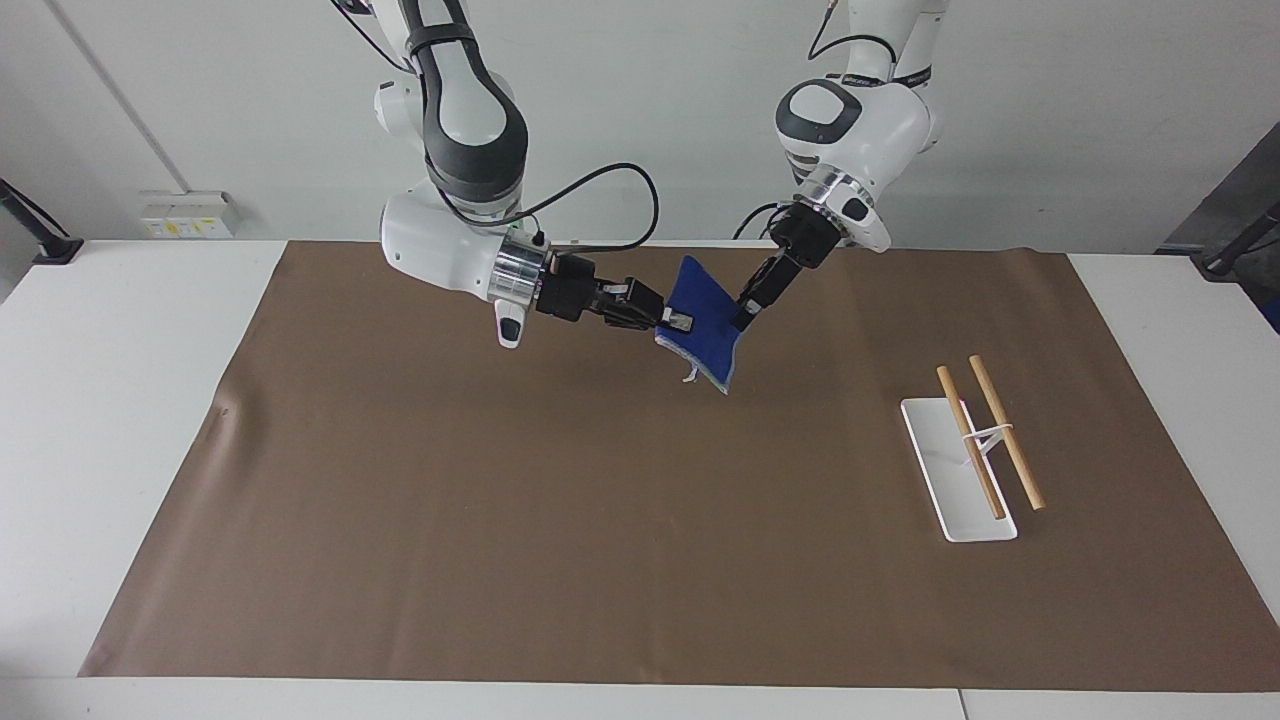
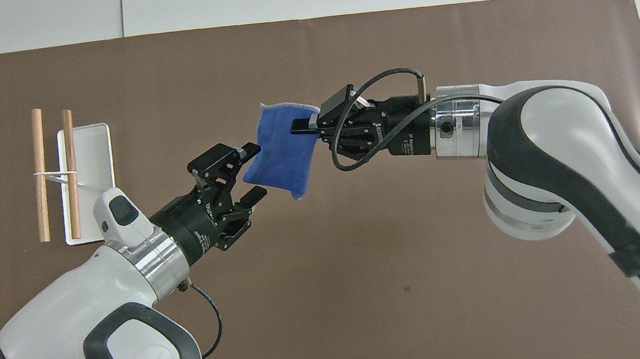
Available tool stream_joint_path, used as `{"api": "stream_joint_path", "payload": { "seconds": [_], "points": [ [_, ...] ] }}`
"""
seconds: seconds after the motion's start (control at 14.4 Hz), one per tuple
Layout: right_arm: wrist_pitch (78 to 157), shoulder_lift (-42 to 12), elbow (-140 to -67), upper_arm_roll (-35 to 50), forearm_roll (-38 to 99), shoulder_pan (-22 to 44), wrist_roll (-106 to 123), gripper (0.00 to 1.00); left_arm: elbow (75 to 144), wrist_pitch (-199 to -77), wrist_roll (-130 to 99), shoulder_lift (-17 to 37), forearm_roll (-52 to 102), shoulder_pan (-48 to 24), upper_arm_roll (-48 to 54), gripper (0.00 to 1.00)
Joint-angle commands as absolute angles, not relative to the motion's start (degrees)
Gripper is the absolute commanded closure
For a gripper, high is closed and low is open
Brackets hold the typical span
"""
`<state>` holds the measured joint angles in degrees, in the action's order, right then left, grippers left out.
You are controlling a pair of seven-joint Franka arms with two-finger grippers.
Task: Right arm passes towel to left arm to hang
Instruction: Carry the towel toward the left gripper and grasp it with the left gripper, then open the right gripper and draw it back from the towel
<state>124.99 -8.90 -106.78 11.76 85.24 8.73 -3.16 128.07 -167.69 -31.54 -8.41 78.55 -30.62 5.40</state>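
Midair, the right pincer (image 2: 304, 126) is clamped on one edge of the towel (image 2: 282, 156), holding the blue cloth up over the brown mat (image 2: 366, 247) that covers the surface (image 1: 120, 330), with the right arm (image 1: 460, 150) stretched out level toward it. At the towel's other edge, the left pincer (image 2: 250, 173) has its fingers apart, one on each side of a corner of the towel, not yet closed on it, the left arm (image 1: 850, 120) angling down to it. Well apart from the towel, toward the left arm's end of the mat, a white tray (image 1: 935, 470) carries two wooden rods (image 1: 1005, 430) joined by a white band.
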Motion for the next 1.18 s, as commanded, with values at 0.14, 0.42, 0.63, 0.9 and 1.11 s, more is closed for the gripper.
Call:
{"api": "stream_joint_path", "payload": {
  "seconds": [0.14, 0.42, 0.63, 0.9, 1.11],
  "points": [
    [125.8, -8.4, -107.6, 12.1, 85.9, 8.5, -3.6, 1.00, 124.6, -169.9, -31.6, -6.2, 80.2, -31.4, 4.8, 0.93],
    [125.8, -8.4, -107.7, 12.0, 85.8, 8.5, -3.7, 1.00, 123.6, -170.0, -31.5, -5.5, 79.9, -31.1, 4.7, 1.00],
    [125.8, -8.3, -107.8, 12.0, 85.0, 8.5, -4.0, 1.00, 123.6, -170.6, -31.3, -5.4, 79.5, -31.0, 4.7, 1.00],
    [127.8, -8.4, -107.2, 11.8, 73.8, 8.0, -3.5, 0.00, 123.5, -171.6, -30.8, -5.4, 79.4, -30.9, 4.7, 1.00],
    [130.6, -8.1, -106.8, 11.5, 57.3, 7.6, -4.4, 0.00, 123.5, -173.4, -28.7, -4.7, 79.4, -30.2, 4.6, 1.00]
  ]
}}
